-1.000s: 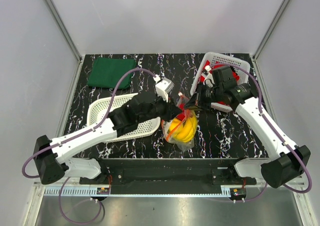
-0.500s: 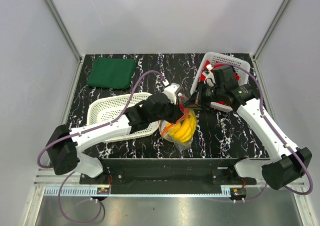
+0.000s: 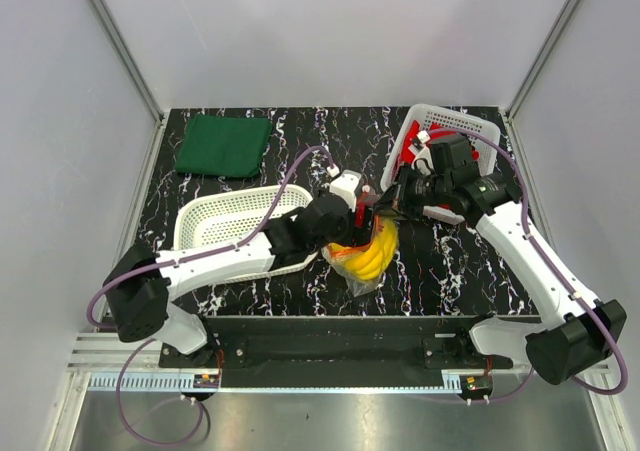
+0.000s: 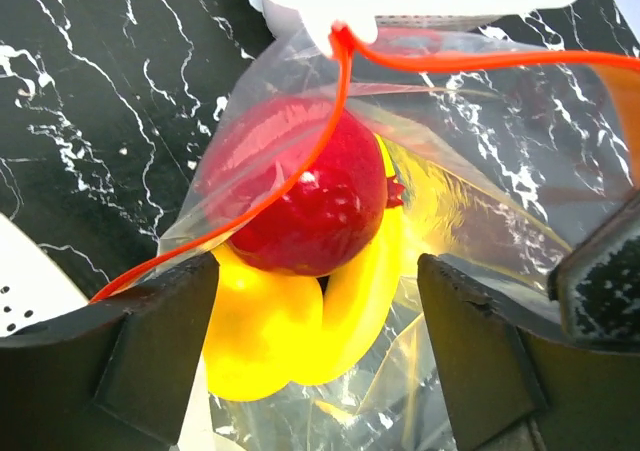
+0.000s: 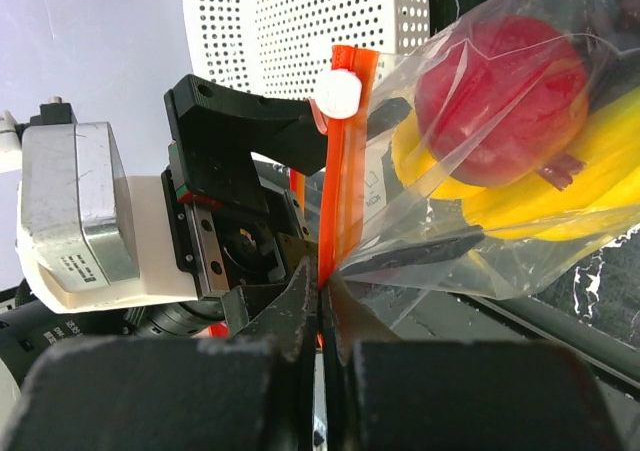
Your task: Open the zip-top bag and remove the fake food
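- Overhead, both arms hid the upper part of the zip-top bag point(image 3: 362, 279).
- Right gripper point(image 5: 322, 291) pinched its orange strip point(image 5: 338, 171).
- Left gripper point(image 4: 318, 301) stood wide apart; fake food point(image 4: 310, 196) partly cut off.

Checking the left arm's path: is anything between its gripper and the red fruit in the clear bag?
Yes: the plastic of the clear crinkly zip-top bag and its orange-red zip strip lie over the round red plastic fruit, between it and the open left gripper.
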Robot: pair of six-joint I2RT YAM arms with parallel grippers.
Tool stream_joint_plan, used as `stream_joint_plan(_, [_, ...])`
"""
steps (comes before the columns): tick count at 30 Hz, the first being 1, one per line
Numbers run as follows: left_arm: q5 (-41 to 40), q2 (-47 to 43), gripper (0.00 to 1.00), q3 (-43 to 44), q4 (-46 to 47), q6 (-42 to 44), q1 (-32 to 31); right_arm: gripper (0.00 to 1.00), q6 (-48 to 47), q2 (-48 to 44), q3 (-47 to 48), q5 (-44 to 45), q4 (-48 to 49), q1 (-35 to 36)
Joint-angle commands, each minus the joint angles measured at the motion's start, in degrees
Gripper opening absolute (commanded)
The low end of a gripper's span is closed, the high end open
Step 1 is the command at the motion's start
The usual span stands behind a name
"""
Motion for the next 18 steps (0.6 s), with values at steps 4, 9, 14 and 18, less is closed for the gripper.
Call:
stream_joint_plan(4, [-2.58, 4.05, 0.96, -0.27, 10.98, 0.94, -0.32, 0.0, 2.23, -3.15, -1.87, -5.78, 4.9, 0.86])
stream_joint_plan(9, [-4.0, 7.22, 0.99, 0.44, 15.01, 4.1, -0.23, 0.0, 2.14, -3.24, -2.49, -6.39, 4.9, 1.13])
stream_joint_plan(14, [-3.2, 10.91, 0.8, -0.25, 21.95, 7.79, -0.15, 0.0, 2.23, -3.59, -2.93, -5.87, 4.55, 1.13])
stream_joint_plan(18, [-2.67, 12.41, 0.55, -0.79, 26.62, 10.69, 0.03, 0.0, 1.36, -4.03, -2.75, -4.9, 3.5, 1.13])
